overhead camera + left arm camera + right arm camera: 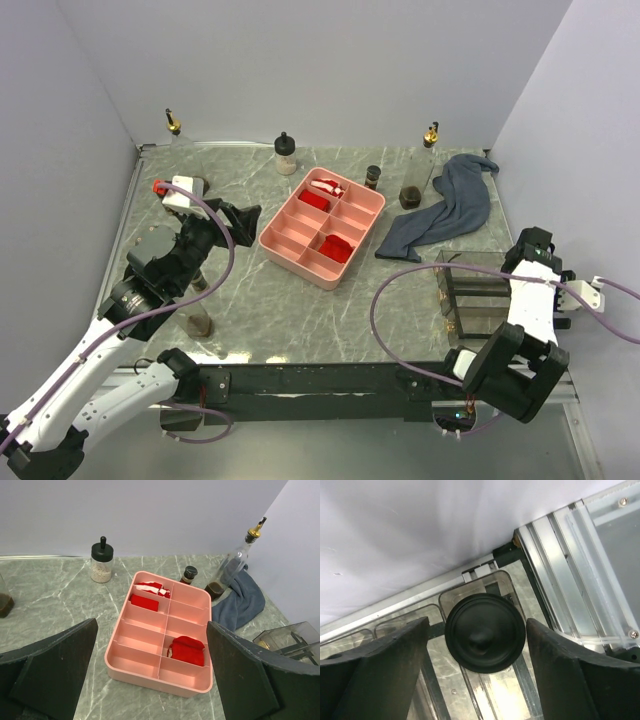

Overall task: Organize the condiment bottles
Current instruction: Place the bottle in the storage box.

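Bottles stand in many spots on the table. One black-capped bottle (485,632) sits in a corner slot of the clear box (480,258) on the right. The right gripper (477,630) hangs over it with fingers spread, one on each side of the cap, pinching nothing. The left gripper (151,625) is spread wide too, holds nothing, and faces the pink tray (150,677).

Behind the tray stand a cream jar (102,562), a small dark jar (189,574) and a tall clear bottle (235,562) with a gold spout, just beside the blue-grey cloth (245,602). Another tall bottle (173,127) is in the far left corner. A brown bottle (200,318) stands near the left arm.

They look like glass, so I think they are hard, smooth and slippery, and could break if dropped. The tall ones look tippy, so hold them around the body. The short jars are best held at the cap or neck.

Only the cap of the boxed bottle shows, so I cannot tell what is under it. The left arm hides part of the brown bottle. I cannot tell what the red things in the tray are.
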Controlling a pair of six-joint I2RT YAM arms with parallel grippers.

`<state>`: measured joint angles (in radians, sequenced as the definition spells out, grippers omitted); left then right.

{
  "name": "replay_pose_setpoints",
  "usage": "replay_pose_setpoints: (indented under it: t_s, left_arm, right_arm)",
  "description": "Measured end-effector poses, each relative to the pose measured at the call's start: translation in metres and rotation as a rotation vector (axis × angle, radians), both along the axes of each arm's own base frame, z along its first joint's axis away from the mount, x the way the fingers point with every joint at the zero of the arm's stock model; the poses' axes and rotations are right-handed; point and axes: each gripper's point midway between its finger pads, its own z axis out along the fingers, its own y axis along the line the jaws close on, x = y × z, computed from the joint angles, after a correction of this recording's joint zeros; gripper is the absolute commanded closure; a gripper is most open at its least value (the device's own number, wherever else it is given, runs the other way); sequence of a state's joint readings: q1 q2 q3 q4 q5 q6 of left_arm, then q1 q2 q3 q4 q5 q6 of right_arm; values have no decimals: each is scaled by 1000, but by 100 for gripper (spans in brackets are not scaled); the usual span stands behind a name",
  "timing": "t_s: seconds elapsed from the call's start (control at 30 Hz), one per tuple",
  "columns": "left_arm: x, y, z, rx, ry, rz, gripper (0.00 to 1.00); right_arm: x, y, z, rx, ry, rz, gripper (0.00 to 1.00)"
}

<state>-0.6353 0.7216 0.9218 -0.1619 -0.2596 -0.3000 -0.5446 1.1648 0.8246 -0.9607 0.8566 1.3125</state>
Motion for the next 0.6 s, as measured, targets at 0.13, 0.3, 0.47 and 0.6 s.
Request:
replay_pose_setpoints:
  t_s: [0.13,0.3,0.47,0.6]
  left_arm:
    - [-1,1,0,-2,-2,1,3]
    - [-2,2,3,-7,-9,1,3]
    - [-2,2,3,-7,-9,1,3]
    - [-2,2,3,-7,-9,1,3]
  right_arm:
    - [0,-2,5,-20,-11,4,2]
    - [1,-3,9,-19,-5,19,0]
    - [12,-4,22,-17,-36,94,0]
    - [28,-4,39,-6,-78,179,0]
